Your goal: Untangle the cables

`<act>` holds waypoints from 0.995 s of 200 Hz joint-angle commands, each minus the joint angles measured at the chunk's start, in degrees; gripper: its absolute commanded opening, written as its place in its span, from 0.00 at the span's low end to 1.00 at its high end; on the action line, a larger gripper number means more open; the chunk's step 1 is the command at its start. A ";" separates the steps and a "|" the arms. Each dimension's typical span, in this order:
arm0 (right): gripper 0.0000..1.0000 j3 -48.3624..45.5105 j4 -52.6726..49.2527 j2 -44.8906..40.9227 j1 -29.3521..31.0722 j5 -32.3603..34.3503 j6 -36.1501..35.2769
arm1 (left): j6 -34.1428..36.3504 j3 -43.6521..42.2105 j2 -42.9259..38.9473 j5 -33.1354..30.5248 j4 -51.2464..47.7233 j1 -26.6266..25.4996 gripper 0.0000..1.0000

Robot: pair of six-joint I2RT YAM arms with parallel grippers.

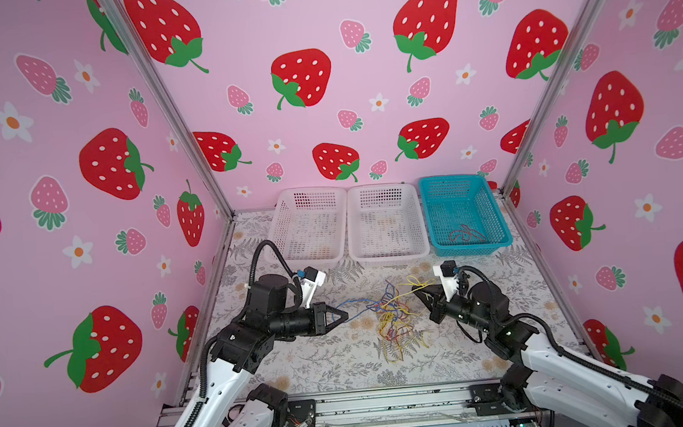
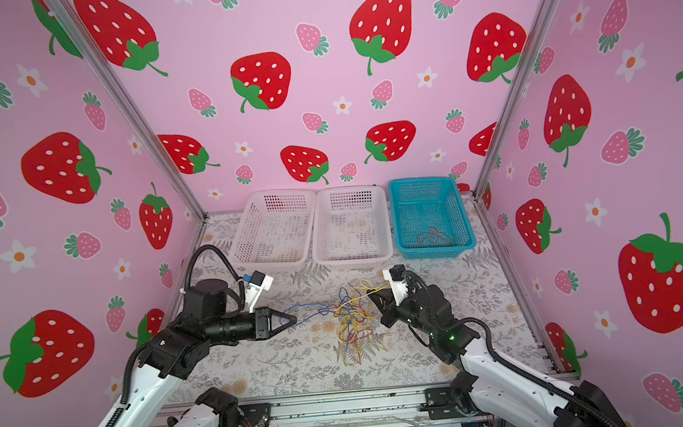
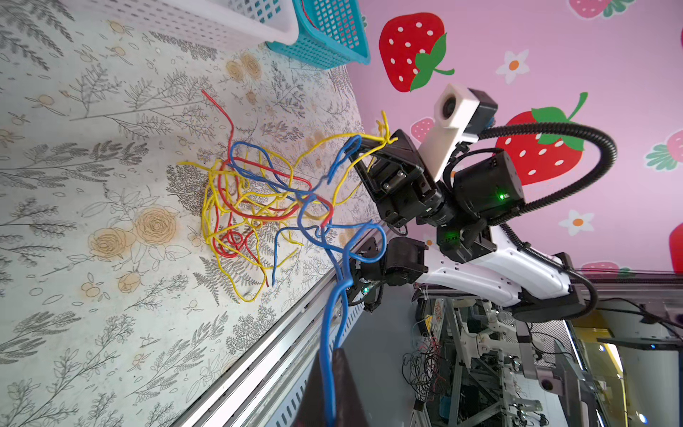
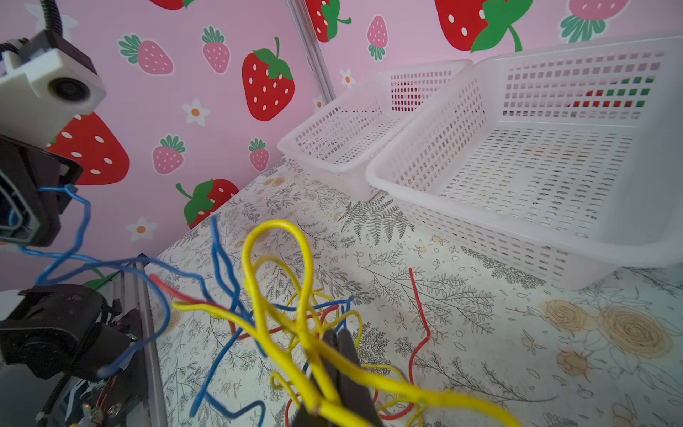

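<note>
Cables: a loose knot of yellow, red and blue cables (image 1: pixel 394 321) lies mid-worktop (image 1: pixel 322 362), between the two arms and in front of the baskets.
Left claw: the left claw (image 1: pixel 341 317) is pinched closed on a blue cable (image 1: pixel 357 303) that stretches from it into the knot.
Right claw: the right claw (image 1: pixel 419 294) is closed on a yellow cable (image 1: pixel 412 287), raised just above the pile.
Handling: probably light, string-thin and springy. The curls likely hook one another and slip from a pinch, so the best hold is near a free end or on a loop standing clear.
Sorted: a red cable (image 1: pixel 464 234) lies in the blue basket (image 1: pixel 474 250).
Hard to see: crossings inside the knot cannot be traced, nor the cables counted. Both wrist views show only the claw tips.
</note>
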 commanded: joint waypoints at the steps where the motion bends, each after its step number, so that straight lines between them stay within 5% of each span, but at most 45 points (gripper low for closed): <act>1: 0.00 2.63 5.37 1.94 0.23 3.66 2.16 | -2.11 -0.94 0.01 1.08 5.28 -2.80 0.00; 98: 0.00 8.95 11.02 10.99 1.42 9.56 10.65 | -3.63 -4.93 0.31 -3.73 7.31 -11.54 0.00; 199: 0.00 11.67 9.49 15.33 7.24 12.76 7.80 | -4.95 -5.70 2.80 -3.00 12.36 -15.08 0.00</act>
